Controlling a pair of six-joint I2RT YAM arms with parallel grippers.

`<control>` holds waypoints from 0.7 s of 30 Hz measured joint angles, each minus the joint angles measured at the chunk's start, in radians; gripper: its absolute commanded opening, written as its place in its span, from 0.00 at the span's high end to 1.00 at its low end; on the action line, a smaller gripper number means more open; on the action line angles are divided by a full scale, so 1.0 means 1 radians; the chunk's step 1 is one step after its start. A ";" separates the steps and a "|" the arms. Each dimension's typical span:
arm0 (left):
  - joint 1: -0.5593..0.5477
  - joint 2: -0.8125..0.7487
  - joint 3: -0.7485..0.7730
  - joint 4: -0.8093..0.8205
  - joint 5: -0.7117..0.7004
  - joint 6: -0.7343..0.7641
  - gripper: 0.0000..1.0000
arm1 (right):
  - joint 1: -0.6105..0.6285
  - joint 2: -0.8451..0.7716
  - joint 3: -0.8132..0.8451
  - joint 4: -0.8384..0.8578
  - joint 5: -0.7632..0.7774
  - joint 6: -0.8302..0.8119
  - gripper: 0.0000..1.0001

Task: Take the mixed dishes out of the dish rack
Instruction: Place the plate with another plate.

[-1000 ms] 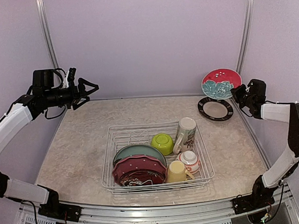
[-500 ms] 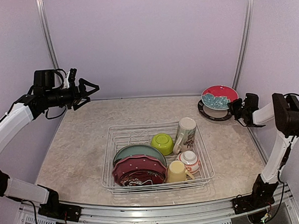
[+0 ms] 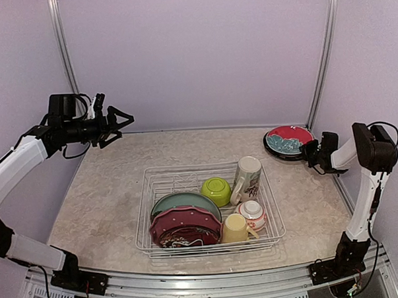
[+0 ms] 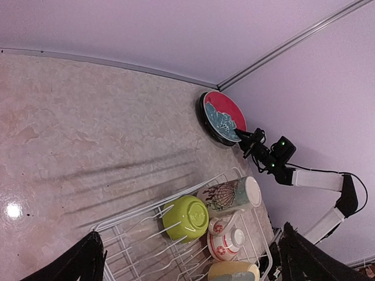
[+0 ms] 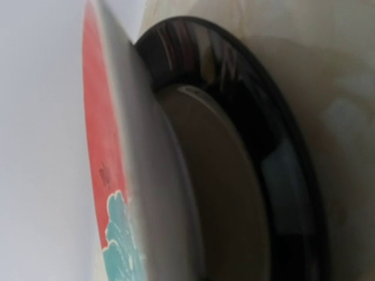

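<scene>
**Plate pinched by right fingers, left fingers wide and empty**

Right gripper (image 3: 313, 152) is closed tight on the rim of the red-and-teal plate (image 3: 290, 138). The right wrist view is filled by that plate edge-on, and the fingers themselves don't show there. Directly under the pinched plate lies the black-rimmed plate (image 5: 281, 146). The red one leans on it, slightly tilted, touching. Both sit on the table (image 3: 108, 186) just ahead of the right fingers, by the back wall.

Left gripper (image 3: 120, 123) is spread fully, nothing between its fingers (image 4: 82, 263), and hangs in the air. Below and ahead of them is the dish rack (image 3: 186, 167). It holds the lime-green bowl (image 3: 216, 190), the cream printed mug (image 3: 248, 178) standing upside down beside it, the white-and-red bowl (image 3: 252, 214) and the yellow mug (image 3: 237, 228). Plates stand in the tines: the teal-green plate (image 3: 181, 201), the pink dotted plate (image 3: 182, 219) and the dark red plate (image 3: 180, 239). The rack is well apart from the right fingers.
</scene>
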 measured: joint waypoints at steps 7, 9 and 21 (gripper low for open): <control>0.000 0.006 0.000 0.000 0.001 0.000 0.01 | 0.000 0.022 0.008 0.018 -0.020 0.005 0.82; 0.000 0.007 0.000 0.000 0.001 0.000 0.01 | 0.000 0.023 0.008 0.023 -0.024 0.005 0.72; 0.000 0.007 0.000 0.000 0.005 -0.001 0.01 | -0.006 -0.046 0.079 -0.204 -0.024 -0.140 0.14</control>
